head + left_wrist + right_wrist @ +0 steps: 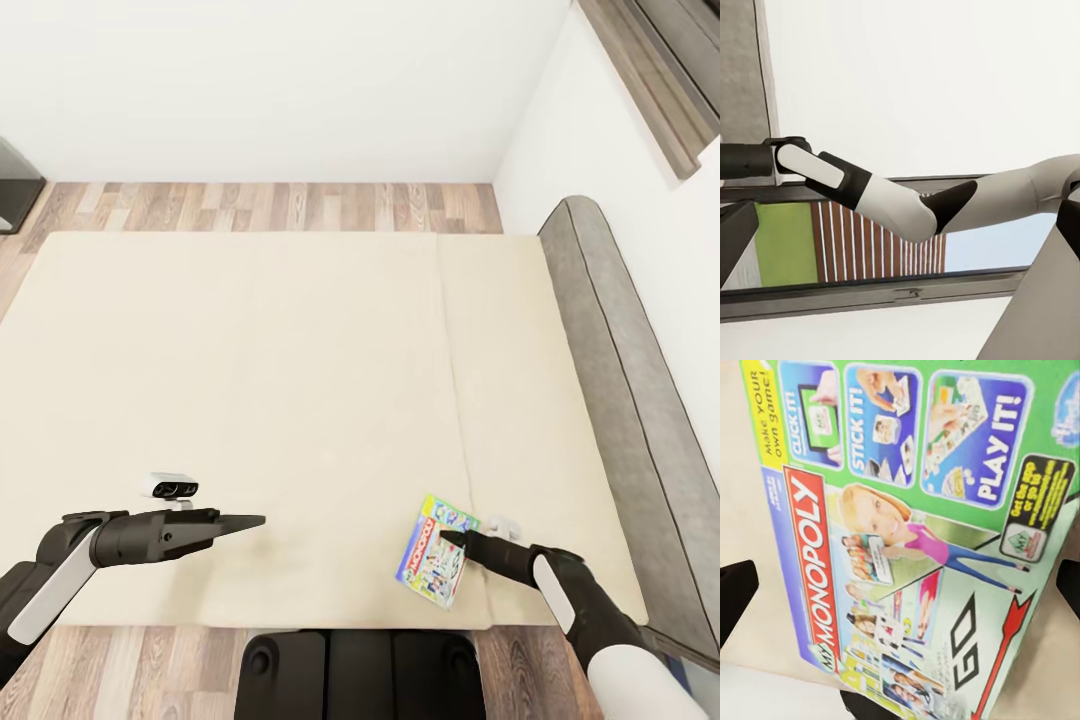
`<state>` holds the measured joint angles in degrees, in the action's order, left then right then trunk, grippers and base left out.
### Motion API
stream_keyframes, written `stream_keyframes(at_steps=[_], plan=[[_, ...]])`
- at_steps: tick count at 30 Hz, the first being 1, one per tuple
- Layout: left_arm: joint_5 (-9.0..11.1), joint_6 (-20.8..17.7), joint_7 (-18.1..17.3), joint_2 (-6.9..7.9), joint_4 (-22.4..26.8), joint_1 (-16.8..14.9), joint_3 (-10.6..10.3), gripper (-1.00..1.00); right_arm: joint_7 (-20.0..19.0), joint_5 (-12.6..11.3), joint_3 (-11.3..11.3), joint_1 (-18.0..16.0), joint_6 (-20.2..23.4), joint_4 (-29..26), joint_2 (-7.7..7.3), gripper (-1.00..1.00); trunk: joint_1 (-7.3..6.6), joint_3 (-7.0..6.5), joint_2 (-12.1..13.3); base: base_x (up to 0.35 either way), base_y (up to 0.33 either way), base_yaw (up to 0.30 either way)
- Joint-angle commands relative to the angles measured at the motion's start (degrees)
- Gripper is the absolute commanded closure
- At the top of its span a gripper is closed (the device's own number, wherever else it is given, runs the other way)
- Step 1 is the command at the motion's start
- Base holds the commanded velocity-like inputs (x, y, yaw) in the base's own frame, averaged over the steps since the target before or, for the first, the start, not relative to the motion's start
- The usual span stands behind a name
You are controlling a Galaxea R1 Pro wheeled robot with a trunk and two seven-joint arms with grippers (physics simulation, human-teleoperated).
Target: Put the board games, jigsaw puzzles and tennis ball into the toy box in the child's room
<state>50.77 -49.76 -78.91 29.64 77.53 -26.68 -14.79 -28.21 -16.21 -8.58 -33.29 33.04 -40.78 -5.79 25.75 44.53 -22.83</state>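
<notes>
A blue-green board game (433, 552) with a red Monopoly banner lies flat on the cream bed (250, 350), near its front edge towards the headboard side. My right gripper (452, 539) hovers right over this box. In the right wrist view the printed lid (915, 532) lies between the two fingers (735, 600), which stand wide apart and open. My left gripper (255, 520) hangs open above the front of the mattress, well to the left of the game, holding nothing. The toy box, table, jigsaw puzzles and tennis ball are out of view.
A low grey headboard (620, 400) runs along the bed's right side against a white wall. Wood-plank floor (270, 205) shows beyond the bed and at its front edge. My dark base (360, 675) stands against the bed. A grey-framed window (870, 289) appears behind my right arm (892, 202).
</notes>
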Motion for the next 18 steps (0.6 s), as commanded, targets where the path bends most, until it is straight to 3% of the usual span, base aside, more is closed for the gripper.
stream_keyframes(at_steps=[1, 18], plan=[[0.38, -0.60, -0.01, 0.07, 0.00, -0.04, -0.15, -1.00, -0.16, -0.23, -0.14, -0.04, 0.44, -0.09, 0.12, -1.00, 0.03, 0.11, -0.09, 0.000, 0.000, 0.000], [0.30, -0.60, -0.01, 0.07, -0.01, -0.04, -0.16, -1.00, 0.41, -0.14, -0.10, -2.21, 0.44, -0.09, 2.48, -1.00, 0.03, 0.94, -0.09, 0.000, 0.000, 0.000]])
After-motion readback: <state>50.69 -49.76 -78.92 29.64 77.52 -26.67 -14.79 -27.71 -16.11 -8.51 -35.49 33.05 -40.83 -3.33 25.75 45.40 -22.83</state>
